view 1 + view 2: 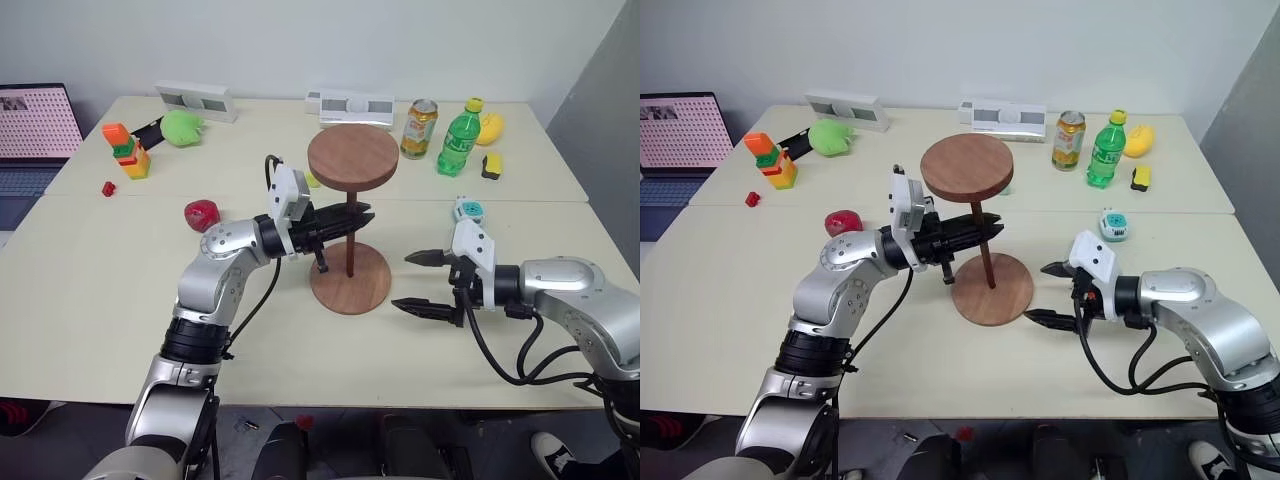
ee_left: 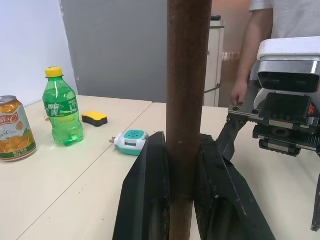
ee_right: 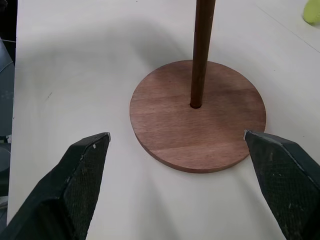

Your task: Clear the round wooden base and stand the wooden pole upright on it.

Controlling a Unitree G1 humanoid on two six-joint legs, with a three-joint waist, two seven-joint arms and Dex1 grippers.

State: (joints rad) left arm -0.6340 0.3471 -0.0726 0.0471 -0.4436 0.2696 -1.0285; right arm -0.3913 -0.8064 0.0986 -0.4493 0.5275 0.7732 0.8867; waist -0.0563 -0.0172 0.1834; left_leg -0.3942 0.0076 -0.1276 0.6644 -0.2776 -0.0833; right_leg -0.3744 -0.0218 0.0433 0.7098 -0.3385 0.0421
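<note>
Pole standing in base, left gripper clamping it.
The left gripper (image 1: 352, 221) is gripping the wooden pole (image 1: 351, 240) mid-shaft, seated in the round wooden base (image 1: 350, 280); the right gripper (image 1: 427, 283) is hovering spread wide just beside the base.

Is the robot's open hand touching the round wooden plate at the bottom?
Apart. In the right wrist view, bare table shows between the left finger of the open right gripper and the round wooden base.
</note>
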